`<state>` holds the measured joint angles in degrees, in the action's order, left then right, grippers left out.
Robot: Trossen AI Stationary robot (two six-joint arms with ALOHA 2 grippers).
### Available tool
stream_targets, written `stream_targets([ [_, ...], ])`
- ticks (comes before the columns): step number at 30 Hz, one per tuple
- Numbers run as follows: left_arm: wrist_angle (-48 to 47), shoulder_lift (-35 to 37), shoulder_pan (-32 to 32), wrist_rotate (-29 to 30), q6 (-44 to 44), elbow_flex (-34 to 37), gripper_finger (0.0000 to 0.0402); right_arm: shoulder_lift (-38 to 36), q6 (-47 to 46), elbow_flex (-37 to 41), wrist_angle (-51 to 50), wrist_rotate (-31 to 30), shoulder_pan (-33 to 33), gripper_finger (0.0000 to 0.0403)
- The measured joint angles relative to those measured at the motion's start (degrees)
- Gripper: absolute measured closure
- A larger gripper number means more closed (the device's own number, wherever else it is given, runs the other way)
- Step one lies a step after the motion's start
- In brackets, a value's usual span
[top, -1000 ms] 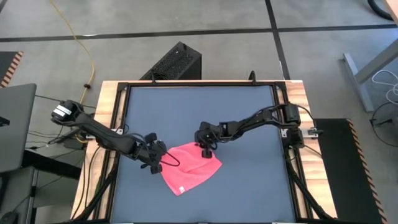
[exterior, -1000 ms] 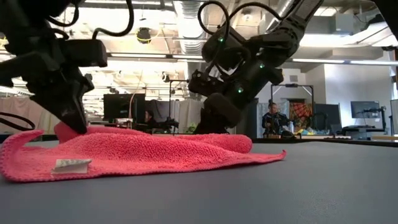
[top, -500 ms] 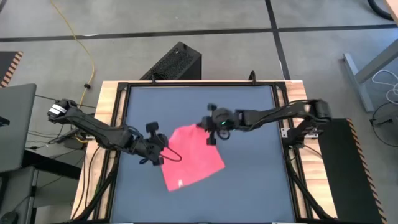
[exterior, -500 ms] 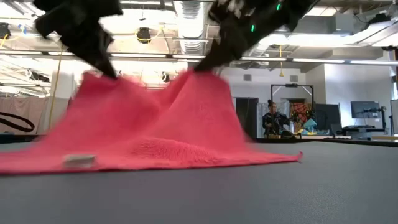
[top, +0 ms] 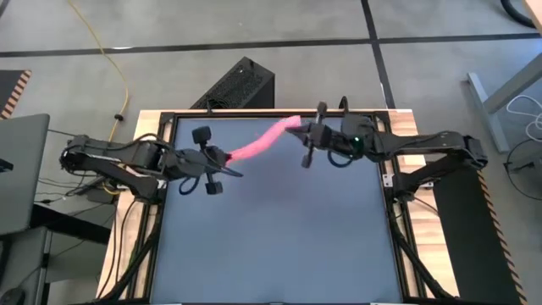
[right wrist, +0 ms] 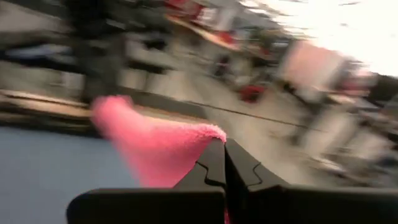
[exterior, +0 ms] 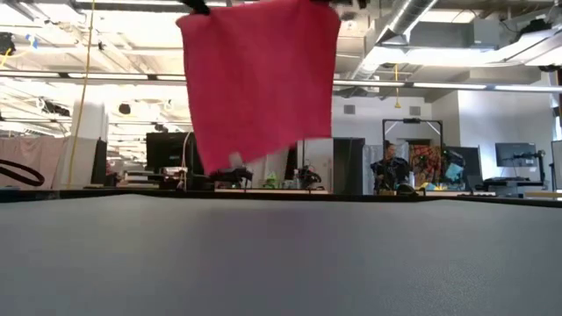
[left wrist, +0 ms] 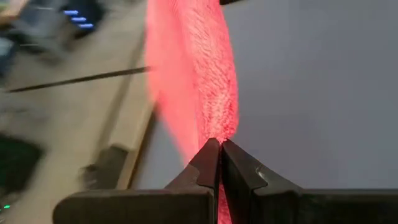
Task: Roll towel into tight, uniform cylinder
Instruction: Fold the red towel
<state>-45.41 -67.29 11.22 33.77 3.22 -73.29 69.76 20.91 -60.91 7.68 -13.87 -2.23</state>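
The left gripper (top: pixel 222 158), fingers pressed together, pinches one top corner of the towel (top: pixel 258 146); the right gripper (top: pixel 298 131), likewise clamped, pinches the opposite top corner. The cloth spans the gap between them, lifted clear of the table (top: pixel 279 229) and hanging freely below both. It sags and drapes, so it likely handles as light, limp and non-fragile; corners or edges appear the surest holds for an even roll.
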Motion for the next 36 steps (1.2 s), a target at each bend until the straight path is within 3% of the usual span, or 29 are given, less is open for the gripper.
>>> stream_targets([
  [4,0.11,-0.96,5.38,-6.1,-6.19,5.06,0.0401,1.59,-8.4,-0.08,-12.85,6.8,6.18,0.0392],
  [7,2.25,-3.29,11.01,-8.08,-13.43,12.52,0.0401,7.18,-17.34,0.09,-21.03,7.77,12.51,0.0392],
  [14,24.06,-14.22,24.27,-15.51,-30.12,28.48,0.0401,29.89,-32.68,-0.11,-15.47,7.43,26.98,0.0392],
  [21,28.06,-26.09,31.08,-17.73,-36.78,25.55,0.0401,42.13,-40.41,-7.58,-15.25,7.42,31.93,0.0392],
  [26,27.21,-29.7,32.89,-20.88,-36.71,21.79,0.0401,42.58,-41.48,-13.89,-21.92,10.81,31.9,0.0392],
  [31,24.06,-29.98,33.38,-20.48,-36.69,20.13,0.0401,41.9,-42.77,-18.24,-31.02,12.19,32.2,0.0392],
  [36,19.03,-29.7,32.54,-18.06,-33.26,18.28,0.0401,41.83,-42.92,-20.09,-37.55,5.14,31.53,0.0391],
])
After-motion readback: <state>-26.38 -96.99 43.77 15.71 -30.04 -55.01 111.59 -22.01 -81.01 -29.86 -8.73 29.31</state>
